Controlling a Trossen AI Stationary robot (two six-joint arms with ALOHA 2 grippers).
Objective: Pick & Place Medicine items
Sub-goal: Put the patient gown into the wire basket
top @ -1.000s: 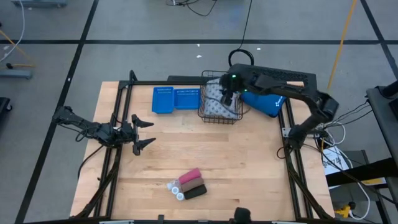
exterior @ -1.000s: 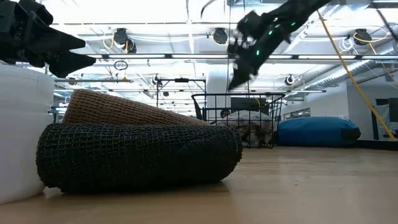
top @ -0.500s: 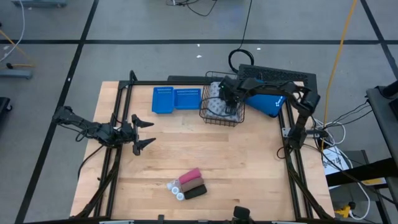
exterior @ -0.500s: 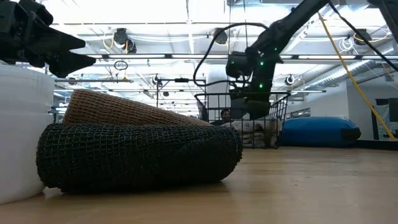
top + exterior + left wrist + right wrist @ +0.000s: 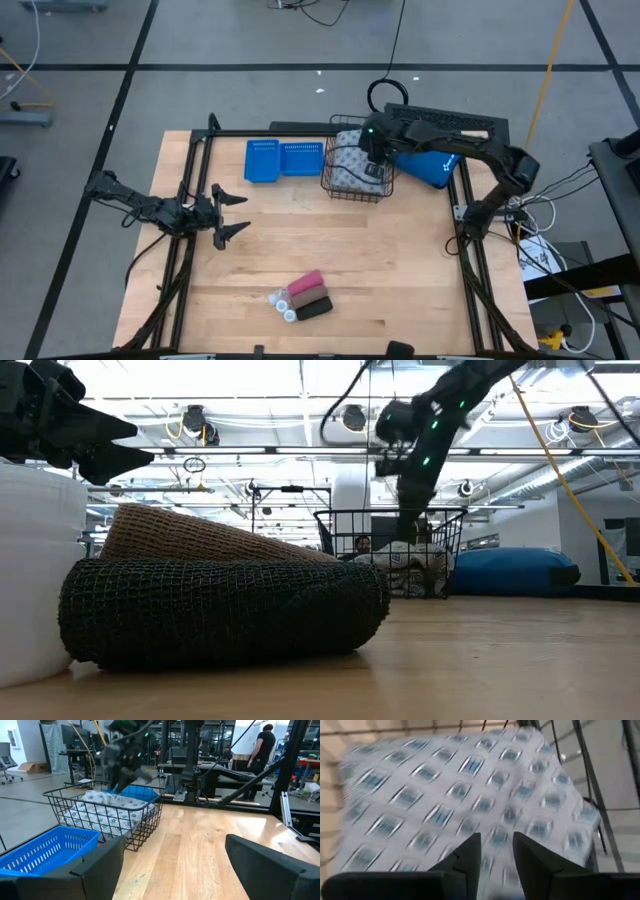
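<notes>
Right gripper [image 5: 495,851] — fingers narrowly apart (holding nothing) — above the patterned pack [image 5: 445,795].

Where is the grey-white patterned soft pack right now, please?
In the high view the patterned soft pack lies inside the black wire basket at the table's far edge, between the blue trays and the blue pouch.
</notes>
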